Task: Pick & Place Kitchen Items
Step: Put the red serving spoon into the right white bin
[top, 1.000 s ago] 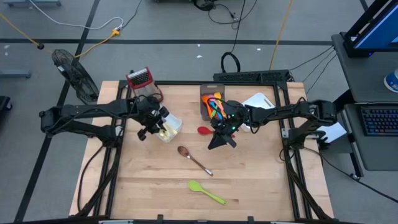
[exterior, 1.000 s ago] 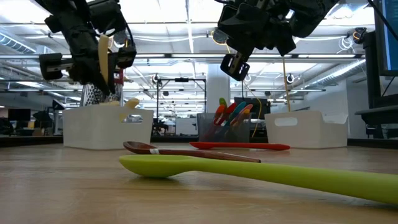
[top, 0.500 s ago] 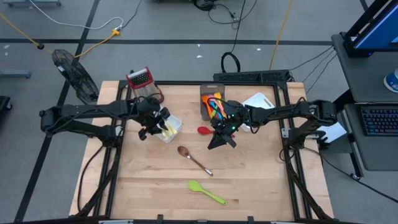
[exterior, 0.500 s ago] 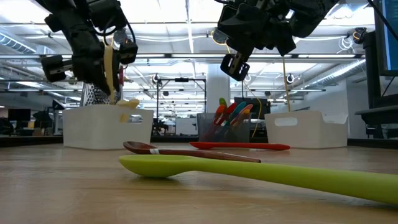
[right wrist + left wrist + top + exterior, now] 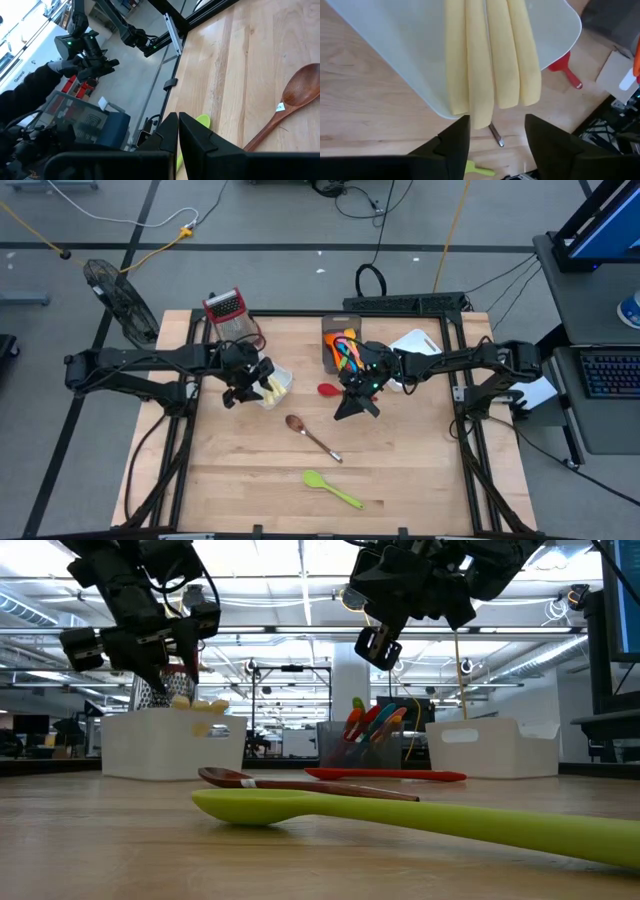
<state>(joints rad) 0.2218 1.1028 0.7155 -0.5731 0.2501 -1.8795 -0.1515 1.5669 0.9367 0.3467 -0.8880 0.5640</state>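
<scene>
My left gripper [image 5: 495, 122] stands open just above the white bin [image 5: 275, 385], touching nothing. Several yellow knife handles [image 5: 492, 55] lie side by side in that bin, their ends over its rim. My right gripper [image 5: 353, 402] hangs shut above the table beside the red spatula [image 5: 328, 389], with nothing in it. A brown spoon [image 5: 305, 432] and a green spoon [image 5: 330, 488] lie flat on the wood nearer the front edge. In the low view my left gripper [image 5: 165, 655] is above the bin and my right gripper [image 5: 378, 645] is up high.
A dark grey bin [image 5: 342, 345] with colourful utensils stands at the back centre. A second white bin [image 5: 490, 745] is to its right. A red-topped box grater [image 5: 228, 310] stands at the back left. A person's dark sleeve [image 5: 30, 90] shows beyond the table.
My left gripper has opened and let go of a yellow-handled knife. The knife stood upright between the fingers, tipped over, and now lies in the white bin with the other yellow handles.
</scene>
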